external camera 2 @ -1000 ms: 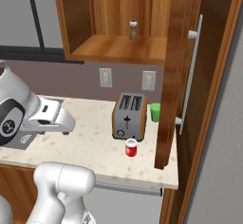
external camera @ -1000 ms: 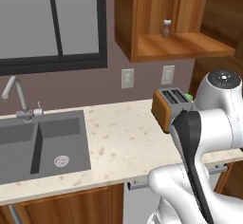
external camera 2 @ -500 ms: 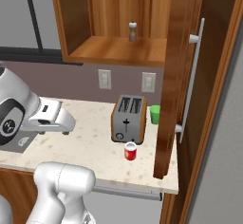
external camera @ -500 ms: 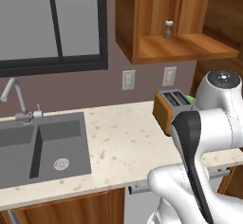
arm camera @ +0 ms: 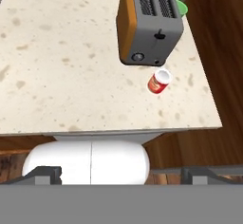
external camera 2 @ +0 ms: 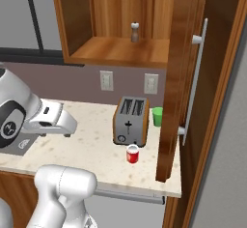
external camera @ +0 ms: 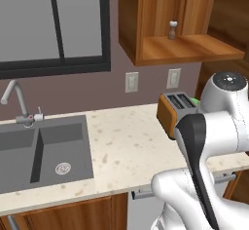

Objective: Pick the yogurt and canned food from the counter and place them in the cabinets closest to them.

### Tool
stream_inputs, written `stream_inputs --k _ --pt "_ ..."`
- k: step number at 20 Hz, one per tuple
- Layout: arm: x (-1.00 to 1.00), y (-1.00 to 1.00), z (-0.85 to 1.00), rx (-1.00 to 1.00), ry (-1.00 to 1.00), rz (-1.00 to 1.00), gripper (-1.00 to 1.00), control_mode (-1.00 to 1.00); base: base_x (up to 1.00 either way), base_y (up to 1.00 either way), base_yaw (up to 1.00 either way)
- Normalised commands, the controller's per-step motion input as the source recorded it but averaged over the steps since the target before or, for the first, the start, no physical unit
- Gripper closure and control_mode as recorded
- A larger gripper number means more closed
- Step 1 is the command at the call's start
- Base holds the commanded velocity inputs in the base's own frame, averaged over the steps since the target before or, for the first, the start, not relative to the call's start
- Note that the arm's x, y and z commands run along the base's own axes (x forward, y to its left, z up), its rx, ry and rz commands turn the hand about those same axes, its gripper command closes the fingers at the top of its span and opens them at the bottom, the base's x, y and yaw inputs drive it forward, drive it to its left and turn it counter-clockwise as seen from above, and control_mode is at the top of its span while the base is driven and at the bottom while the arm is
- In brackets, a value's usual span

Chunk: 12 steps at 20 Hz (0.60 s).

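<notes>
Yogurt upright on desk just before toaster; left base view: arm blocks it. Hand fingertips wide apart, holding nothing.

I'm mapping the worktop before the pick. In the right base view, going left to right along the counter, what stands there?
Toaster → yogurt → green cup → open cabinet door.

Sink, toaster, green cup
</notes>
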Motion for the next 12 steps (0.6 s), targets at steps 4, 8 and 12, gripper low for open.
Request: stream_inputs --k 4,8,12 --pt "0.02 -0.29 -0.02 0.00 0.00 0.00 -1.00 -1.00 0.00 0.00 0.00" --pt "0.01 -0.30 -0.07 0.00 0.00 0.00 -1.00 -1.00 0.00 0.00 0.00" --pt "0.00 -0.29 -0.13 0.00 0.00 0.01 -1.00 -1.00 0.00 0.00 0.00"
